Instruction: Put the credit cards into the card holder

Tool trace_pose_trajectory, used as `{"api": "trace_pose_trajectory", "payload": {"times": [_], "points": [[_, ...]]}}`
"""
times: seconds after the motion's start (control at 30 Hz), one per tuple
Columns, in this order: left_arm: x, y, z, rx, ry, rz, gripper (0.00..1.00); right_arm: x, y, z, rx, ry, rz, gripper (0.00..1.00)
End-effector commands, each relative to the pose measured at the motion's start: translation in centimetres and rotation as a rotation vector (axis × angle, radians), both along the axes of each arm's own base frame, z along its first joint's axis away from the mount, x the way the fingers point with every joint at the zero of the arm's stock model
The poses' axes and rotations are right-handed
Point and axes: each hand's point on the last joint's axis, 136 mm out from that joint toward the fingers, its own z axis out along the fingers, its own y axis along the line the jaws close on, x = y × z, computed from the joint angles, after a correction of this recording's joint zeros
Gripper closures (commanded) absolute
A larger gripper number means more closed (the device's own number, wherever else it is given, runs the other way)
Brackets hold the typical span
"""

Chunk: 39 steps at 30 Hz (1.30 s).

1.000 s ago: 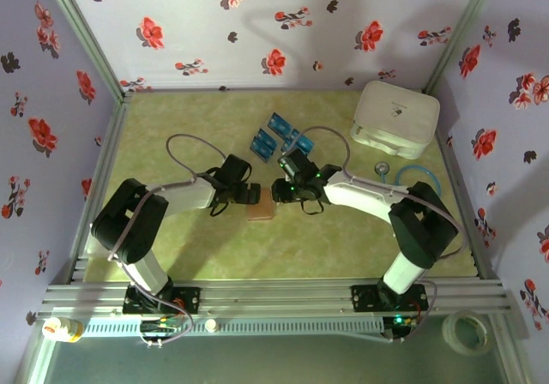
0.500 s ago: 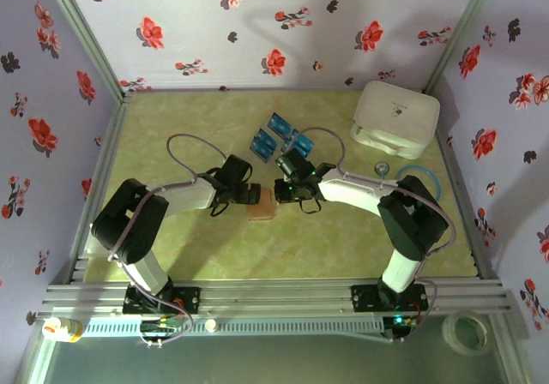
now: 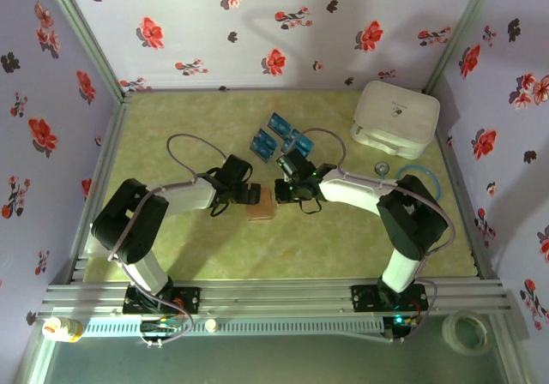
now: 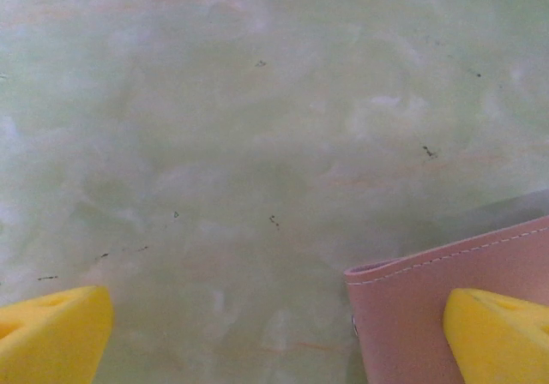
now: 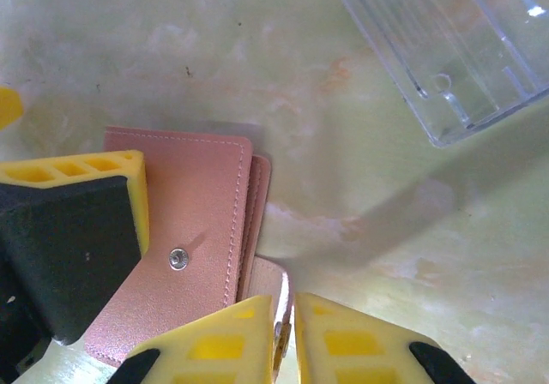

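Observation:
The brown card holder (image 3: 261,206) lies on the green table between my two grippers. My right gripper (image 5: 290,350) is closing on the holder's thin closure tab (image 5: 268,285), which sticks out from under the main flap (image 5: 193,221). From overhead, that right gripper (image 3: 281,190) sits at the holder's right edge. My left gripper (image 3: 250,195) is open; in its wrist view one yellow fingertip (image 4: 502,333) rests on the card holder (image 4: 412,315) and the other fingertip (image 4: 51,333) is over bare table. Three blue credit cards (image 3: 264,147) lie behind the grippers.
A clear plastic case (image 5: 446,41) lies just beyond the holder. A white rounded box (image 3: 395,118) stands at the back right, with a blue ring (image 3: 420,178) and a small round object (image 3: 382,169) in front of it.
My right arm has swung a little, carrying its gripper slightly down at the holder's edge. The left arm and the card holder have stayed put.

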Motion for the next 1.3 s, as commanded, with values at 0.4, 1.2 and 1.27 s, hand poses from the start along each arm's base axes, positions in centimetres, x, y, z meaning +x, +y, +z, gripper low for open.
{"api": "trace_pose_trajectory", "payload": {"times": [0.4,1.2,1.27], "points": [[-1.76,2.21,-2.04,0.109,0.062,0.017,0.0,-0.27,-0.28,0.41,0.035,0.003,-0.017,0.9],[-1.88,2.35,-1.98,0.115,0.059,0.016,0.0,-0.41,-0.49,0.79,0.046,-0.005,-0.028,0.83],[-1.9,2.3,-1.95,0.114,0.059,0.015,0.0,-0.38,-0.5,0.79,0.045,-0.006,-0.029,0.82]]}}
